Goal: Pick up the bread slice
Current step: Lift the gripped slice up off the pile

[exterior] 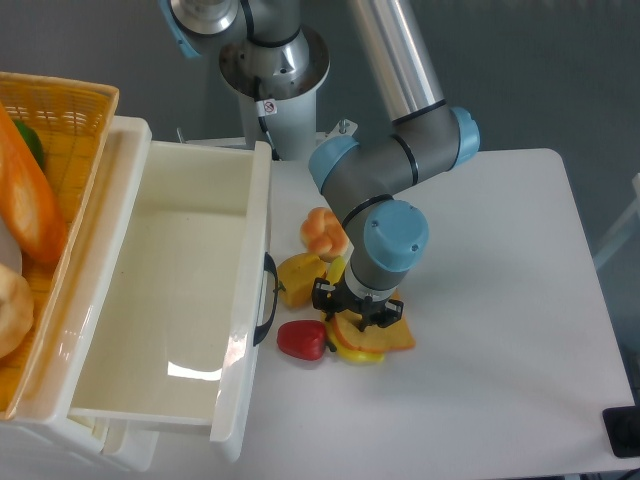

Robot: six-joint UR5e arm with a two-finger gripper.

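White tabletop (500, 300) carries a small heap of toy food. Straight down over it, the gripper (357, 311) has its jaws drawn in on the bread slice (385, 336), though a firm grip cannot be confirmed. Beside the slice sit a red pepper (301, 340), left, and a lobed bun (322, 231), behind.

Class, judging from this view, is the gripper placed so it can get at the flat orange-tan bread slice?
Probably yes: the gripper sits directly on the bread slice, nothing covering it. The red pepper lies close alongside, possibly touching.
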